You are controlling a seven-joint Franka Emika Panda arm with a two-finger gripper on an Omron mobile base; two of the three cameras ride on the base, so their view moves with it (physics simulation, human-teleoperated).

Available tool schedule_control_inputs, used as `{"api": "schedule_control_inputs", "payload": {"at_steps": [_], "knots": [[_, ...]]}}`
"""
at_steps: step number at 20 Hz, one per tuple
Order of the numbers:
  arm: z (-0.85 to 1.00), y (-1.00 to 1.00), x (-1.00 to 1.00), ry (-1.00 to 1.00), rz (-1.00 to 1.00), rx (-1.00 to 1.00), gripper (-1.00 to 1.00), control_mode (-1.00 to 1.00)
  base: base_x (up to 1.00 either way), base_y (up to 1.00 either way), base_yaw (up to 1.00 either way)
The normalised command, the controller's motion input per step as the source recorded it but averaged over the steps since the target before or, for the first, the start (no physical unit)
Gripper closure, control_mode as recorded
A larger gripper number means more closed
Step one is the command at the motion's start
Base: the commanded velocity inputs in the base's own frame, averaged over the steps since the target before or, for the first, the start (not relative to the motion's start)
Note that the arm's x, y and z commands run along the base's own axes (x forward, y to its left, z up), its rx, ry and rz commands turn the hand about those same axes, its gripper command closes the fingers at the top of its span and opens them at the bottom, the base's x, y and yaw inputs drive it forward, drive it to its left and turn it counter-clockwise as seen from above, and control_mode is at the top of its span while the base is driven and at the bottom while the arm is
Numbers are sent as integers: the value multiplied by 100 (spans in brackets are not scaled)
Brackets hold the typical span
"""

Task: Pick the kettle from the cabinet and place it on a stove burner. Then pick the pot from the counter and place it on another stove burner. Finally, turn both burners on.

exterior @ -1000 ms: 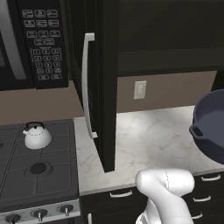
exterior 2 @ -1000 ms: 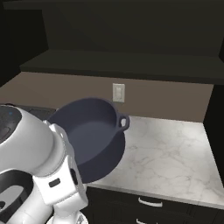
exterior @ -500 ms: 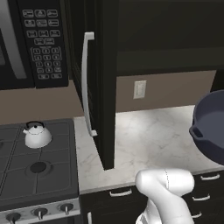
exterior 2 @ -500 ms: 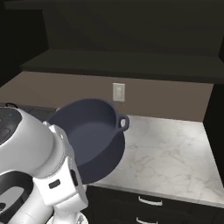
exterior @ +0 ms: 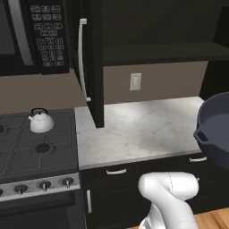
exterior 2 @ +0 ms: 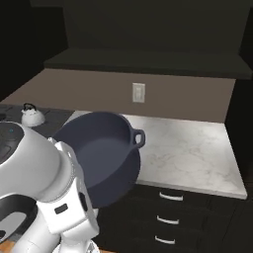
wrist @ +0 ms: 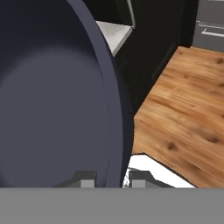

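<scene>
The wide dark blue-grey pot [wrist: 52, 96] is off the counter and tilted in the air, with my gripper [wrist: 113, 179] shut on its rim. It hangs at the right edge of the left base view as the pot [exterior: 217, 132], and in front of my arm as the pot [exterior 2: 101, 153], one loop handle showing. The small white kettle [exterior: 40, 120] stands on a back burner of the black stove [exterior: 18, 156]; the kettle [exterior 2: 31, 114] sits far left. A bare burner [exterior: 42, 147] lies in front of it. The dark cabinet door [exterior: 91, 67] stands open.
The marbled counter [exterior: 143, 129] runs between stove and pot, over dark drawers [exterior 2: 170, 217]. A black microwave [exterior: 31, 36] hangs above the stove. Silver knobs [exterior: 44, 184] line the stove front. A wall outlet [exterior 2: 139, 93] is on the back wall. Wooden floor [wrist: 188, 109] lies below the pot.
The whole picture has shifted a little in both base views, so the base has moved; the kettle has come into the right base view. The pot stays held in the same grip.
</scene>
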Motion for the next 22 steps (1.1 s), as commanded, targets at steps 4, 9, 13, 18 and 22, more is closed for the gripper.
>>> {"api": "schedule_control_inputs", "payload": {"at_steps": [4,9,13,18,22], "knots": [[0,0,0,0,0,0,100,100,-62,10,0],[0,0,0,0,0,0,100,100,-58,25,0],[0,0,0,0,0,0,100,100,-58,42,0],[0,0,0,0,0,0,100,100,-48,60,0],[0,0,0,0,0,0,100,100,-42,70,0]]}}
